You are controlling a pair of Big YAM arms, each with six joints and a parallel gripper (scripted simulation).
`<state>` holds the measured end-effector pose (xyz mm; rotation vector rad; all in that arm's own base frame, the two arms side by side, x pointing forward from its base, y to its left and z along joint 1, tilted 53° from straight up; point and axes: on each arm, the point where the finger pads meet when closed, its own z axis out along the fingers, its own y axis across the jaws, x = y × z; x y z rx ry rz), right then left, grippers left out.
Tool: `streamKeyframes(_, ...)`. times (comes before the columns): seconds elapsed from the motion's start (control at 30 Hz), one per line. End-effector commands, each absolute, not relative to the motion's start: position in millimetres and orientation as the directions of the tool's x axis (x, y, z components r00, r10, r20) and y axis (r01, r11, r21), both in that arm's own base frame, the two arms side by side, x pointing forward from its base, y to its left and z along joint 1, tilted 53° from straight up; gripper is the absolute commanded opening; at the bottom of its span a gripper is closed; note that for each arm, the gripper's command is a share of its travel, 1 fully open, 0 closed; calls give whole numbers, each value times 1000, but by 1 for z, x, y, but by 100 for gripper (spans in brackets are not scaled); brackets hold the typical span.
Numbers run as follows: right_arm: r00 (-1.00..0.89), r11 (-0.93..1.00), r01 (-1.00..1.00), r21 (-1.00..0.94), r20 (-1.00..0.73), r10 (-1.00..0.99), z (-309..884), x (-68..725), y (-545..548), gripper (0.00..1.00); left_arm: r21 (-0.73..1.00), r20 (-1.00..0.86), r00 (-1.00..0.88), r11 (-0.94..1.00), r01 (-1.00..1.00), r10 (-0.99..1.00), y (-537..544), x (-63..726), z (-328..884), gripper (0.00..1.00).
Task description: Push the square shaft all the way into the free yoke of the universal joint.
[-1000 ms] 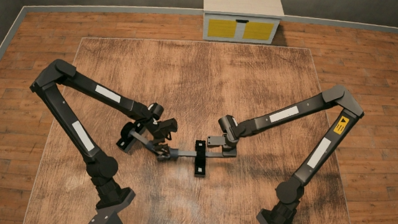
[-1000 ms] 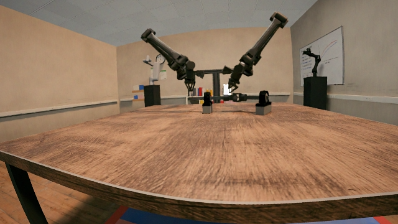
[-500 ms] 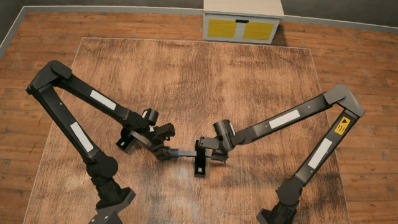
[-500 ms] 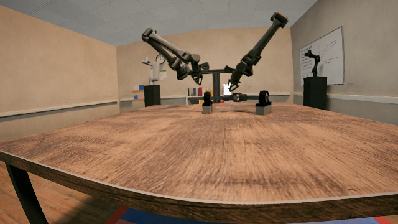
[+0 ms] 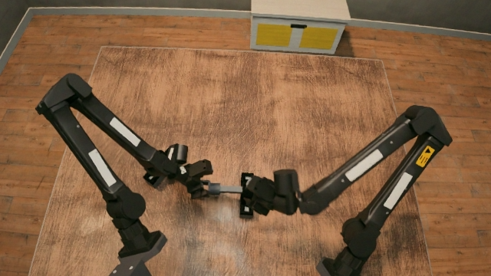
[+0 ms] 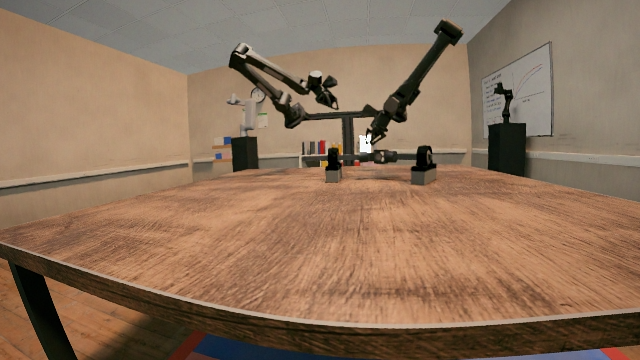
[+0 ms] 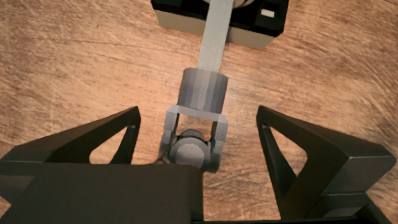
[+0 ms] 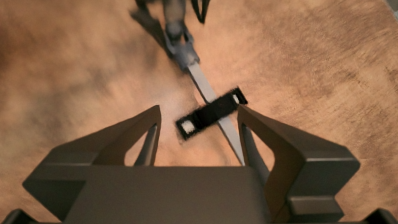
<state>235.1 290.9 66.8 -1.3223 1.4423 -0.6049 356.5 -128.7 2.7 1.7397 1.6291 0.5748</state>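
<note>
The grey universal joint (image 7: 195, 145) lies low over the table. Its free yoke ends in a round collar (image 7: 203, 90). The square shaft (image 7: 216, 35) enters that collar; I cannot tell how deep. The shaft runs through a black support block (image 5: 245, 197). My left gripper (image 7: 198, 112) is open, with a finger on each side of the joint and touching nothing. My right gripper (image 8: 199, 111) is open and empty, above the shaft's (image 8: 215, 102) outer end and the block (image 8: 212, 115). In the overhead view the left gripper (image 5: 201, 178) and right gripper (image 5: 258, 189) face each other along the shaft (image 5: 230, 188).
A white cabinet with yellow doors (image 5: 297, 34) stands beyond the table's far edge. The arm bases (image 5: 134, 245) (image 5: 345, 261) sit at the near edge. In the low side view the joint (image 6: 382, 156) sits between the two bases.
</note>
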Motion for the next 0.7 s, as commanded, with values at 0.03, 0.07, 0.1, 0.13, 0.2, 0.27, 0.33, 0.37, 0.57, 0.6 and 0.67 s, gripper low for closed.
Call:
streamKeyframes(0.03, 186, 394, -390, -832, -490, -851, 74, 211, 303, 64, 744, -123, 134, 2, 668, 983, -125, 354, -1, 100)
streamKeyframes(0.07, 203, 412, -397, -821, -516, -832, 75, 203, 305, 64, 746, -124, 140, -1, 666, 982, -127, 353, -1, 100)
streamKeyframes(0.1, 216, 425, -402, -811, -535, -817, 77, 196, 306, 64, 746, -124, 140, 0, 666, 982, -127, 353, -1, 100)
streamKeyframes(0.13, 227, 435, -408, -803, -551, -803, 78, 191, 307, 64, 748, -125, 139, 1, 664, 982, -127, 353, -1, 100)
streamKeyframes(0.2, 249, 453, -420, -786, -580, -775, 80, 179, 304, 64, 752, -127, 140, 3, 659, 982, -127, 353, 2, 100)
streamKeyframes(0.27, 261, 459, -426, -780, -592, -763, 81, 173, 304, 64, 752, -127, 140, 3, 659, 982, -127, 353, 2, 100)
streamKeyframes(0.33, 275, 462, -423, -779, -596, -754, 86, 171, 311, 64, 752, -127, 140, 3, 659, 982, -127, 353, 2, 100)
streamKeyframes(0.37, 275, 449, -423, -787, -584, -764, 84, 171, 310, 64, 752, -127, 140, 3, 659, 982, -127, 353, 2, 100)
streamKeyframes(0.57, 266, 459, -416, -785, -588, -764, 87, 175, 308, 64, 752, -127, 140, 3, 659, 982, -127, 353, 2, 100)
streamKeyframes(0.6, 266, 459, -416, -785, -588, -764, 87, 175, 308, 64, 752, -127, 140, 3, 659, 982, -127, 353, 2, 100)
streamKeyframes(0.67, 266, 459, -416, -785, -588, -764, 87, 175, 308, 64, 751, -134, 136, 11, 660, 982, -129, 354, 3, 100)
